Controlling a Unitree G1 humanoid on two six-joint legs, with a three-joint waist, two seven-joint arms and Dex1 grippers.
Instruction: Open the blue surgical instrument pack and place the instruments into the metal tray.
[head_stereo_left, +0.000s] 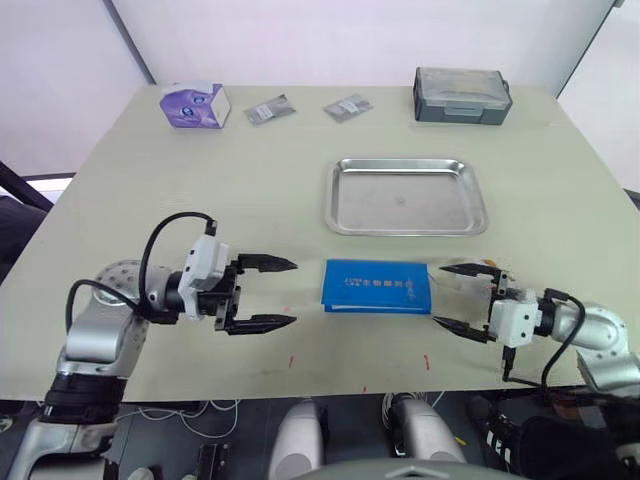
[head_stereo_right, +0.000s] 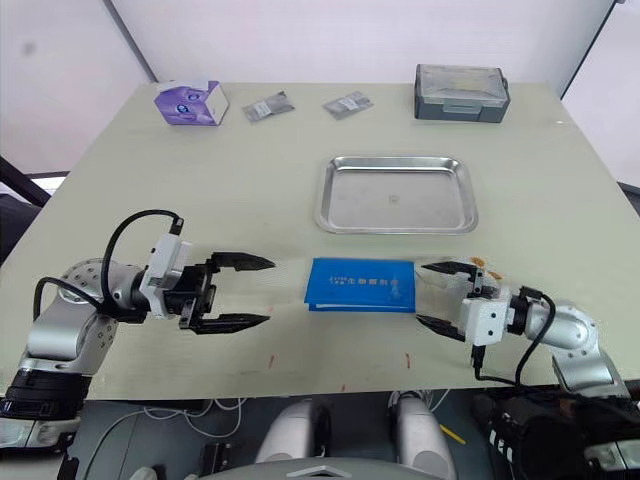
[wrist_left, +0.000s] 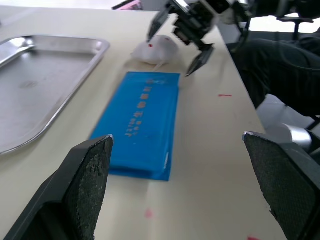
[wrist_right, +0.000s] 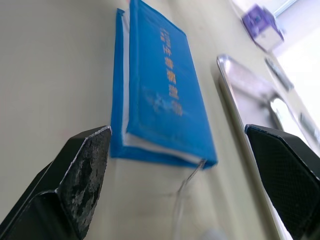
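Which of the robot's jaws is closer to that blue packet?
The right. The right gripper sits just off one end of the blue surgical instrument pack, jaws open; the left gripper, also open, is farther off the other end.

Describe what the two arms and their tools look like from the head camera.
Both arms are silver-grey metal with rounded joints and looping black cables. The left tool has a white block with a black frame and two slim black pointed fingers. The right tool has a white block and matching black fingers.

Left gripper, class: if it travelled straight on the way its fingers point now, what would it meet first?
Most likely the blue surgical instrument pack. The open left gripper points across the table at the pack's near short edge, with bare tabletop between them.
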